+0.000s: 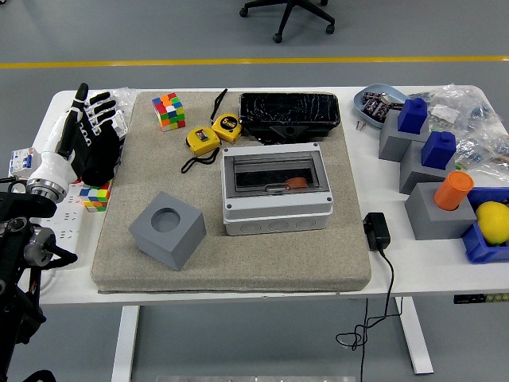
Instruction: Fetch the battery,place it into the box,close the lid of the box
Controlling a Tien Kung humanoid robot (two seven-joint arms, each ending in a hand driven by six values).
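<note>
A small orange cylindrical battery (296,182) lay inside the grey box (276,191), seen through its clear, closed lid (275,175). Well apart, the left hand (86,143) hovered released, fingers extended, at the mat's (238,263) left edge.

Grey floor (119,32) w/ yellow line (254,60) running across beyond table; black wheeled chair base (288,14) at top centre. White table (413,263) on white legs (125,342), black cable (382,310) hanging off front edge. Even, bright light
</note>
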